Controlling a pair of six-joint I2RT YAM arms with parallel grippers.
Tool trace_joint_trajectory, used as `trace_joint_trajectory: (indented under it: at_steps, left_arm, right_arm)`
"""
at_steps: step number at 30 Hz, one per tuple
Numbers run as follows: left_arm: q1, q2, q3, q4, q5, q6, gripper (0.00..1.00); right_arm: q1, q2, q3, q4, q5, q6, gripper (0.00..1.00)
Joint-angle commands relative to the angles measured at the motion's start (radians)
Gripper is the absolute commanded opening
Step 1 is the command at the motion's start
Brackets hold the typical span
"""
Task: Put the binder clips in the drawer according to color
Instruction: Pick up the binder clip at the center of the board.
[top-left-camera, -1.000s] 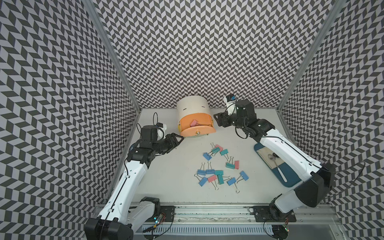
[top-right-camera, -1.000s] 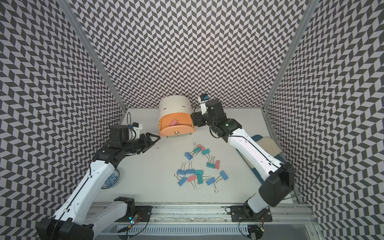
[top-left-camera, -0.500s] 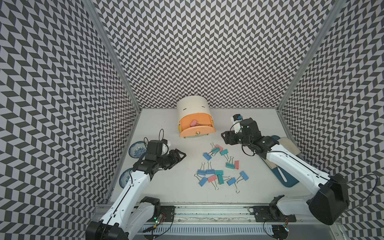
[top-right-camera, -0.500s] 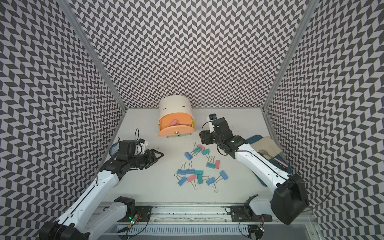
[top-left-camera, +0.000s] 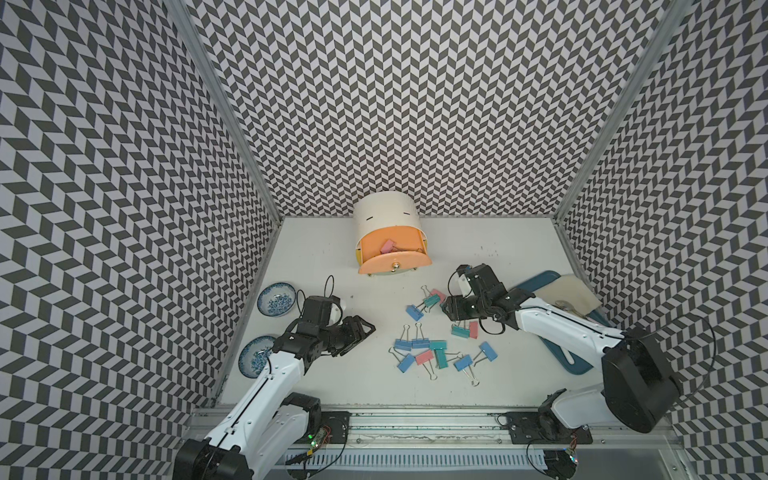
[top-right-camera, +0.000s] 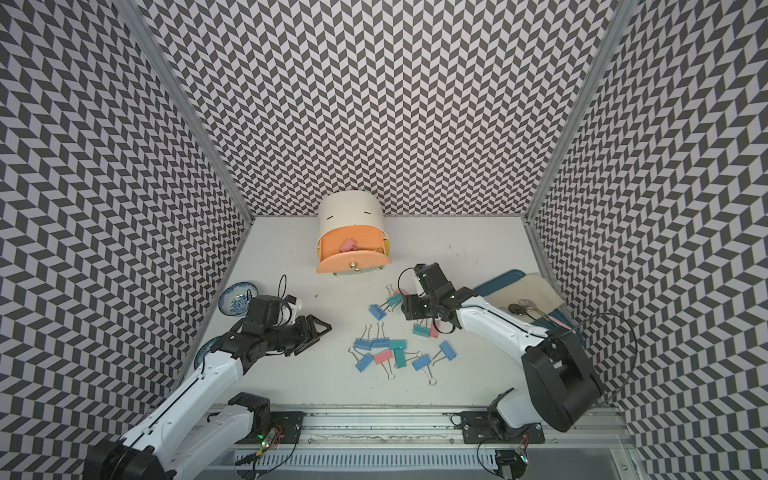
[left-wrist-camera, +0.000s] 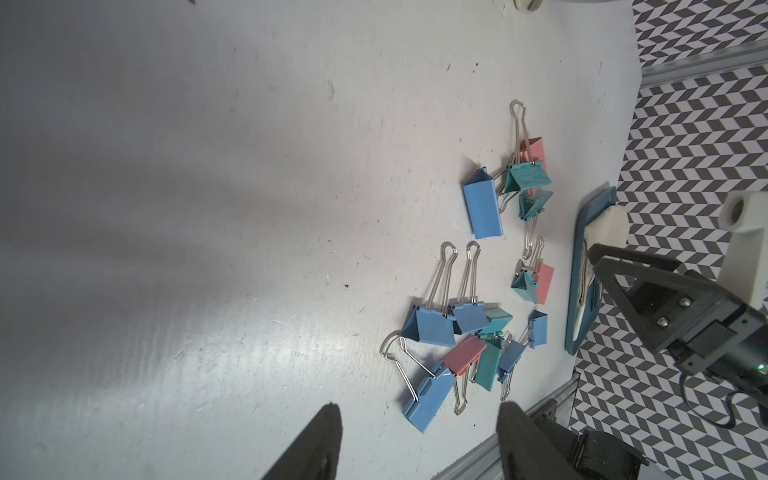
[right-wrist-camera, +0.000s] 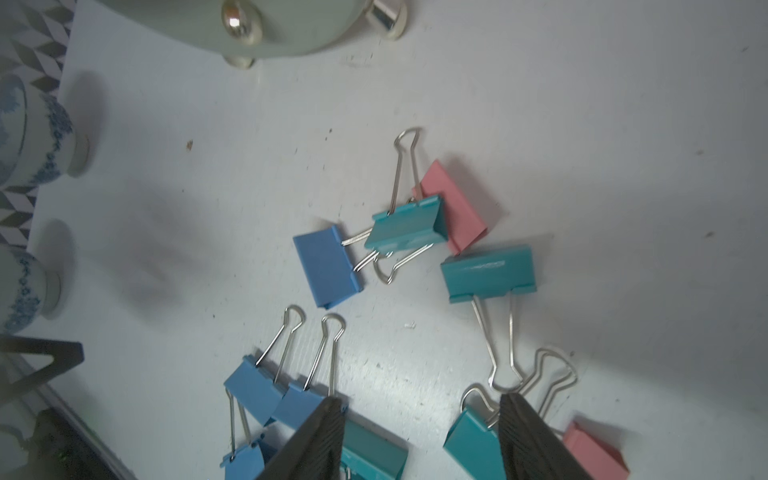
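Above the binder clips (top-left-camera: 430, 357) strewn on the table (top-left-camera: 332, 249), our right gripper (right-wrist-camera: 419, 401) hangs apart and empty, the left gripper (left-wrist-camera: 419, 411) likewise. We should pinch one pink clip (right-wrist-camera: 455, 208) squarely by its body, avoiding neighbouring handles, for the open drawer (top-left-camera: 392, 262).

You lose most of the drawer (right-wrist-camera: 311, 25) past the right wrist picture's edge; only a strip of pale front shows. In both top views the right gripper (top-left-camera: 448, 309) covers some binder clips (top-left-camera: 431, 300) beneath it. The things on the blue tray (top-left-camera: 536, 281) are spoons, lying on a cloth.
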Motion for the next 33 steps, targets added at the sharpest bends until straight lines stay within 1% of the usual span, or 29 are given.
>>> trace_joint_trajectory:
  at_steps: [1,5,10,15,18,23,29,33]
  left_arm:
    - [-0.004,-0.012,-0.005,0.039,0.008,-0.002,0.64]
    - [-0.004,-0.004,0.001,0.039,0.006,0.003,0.63]
    - [-0.004,-0.003,0.011,0.031,0.009,0.003,0.63]
    - [-0.004,-0.020,0.037,-0.001,0.003,0.012,0.63]
    - [-0.004,-0.033,0.048,-0.018,0.001,0.014,0.63]
    - [-0.003,-0.063,0.053,-0.046,-0.004,0.015,0.63]
    - [-0.003,-0.086,0.053,-0.062,-0.008,0.011,0.63]
    - [-0.003,-0.094,0.055,-0.068,-0.010,0.010,0.63]
  right_arm:
    - [0.069,-0.056,-0.008,0.003,-0.042,0.025,0.62]
    - [0.148,-0.091,-0.031,-0.016,-0.077,0.060,0.61]
    - [0.265,-0.112,-0.046,-0.035,-0.071,0.102,0.61]
    - [0.368,-0.086,-0.073,-0.004,-0.073,0.159,0.60]
    - [0.410,-0.056,-0.082,0.012,-0.069,0.185,0.61]
    - [0.446,0.002,-0.066,-0.003,-0.025,0.194,0.63]
    - [0.464,0.066,-0.051,-0.039,0.036,0.188,0.65]
    - [0.468,0.091,-0.039,-0.063,0.075,0.181,0.68]
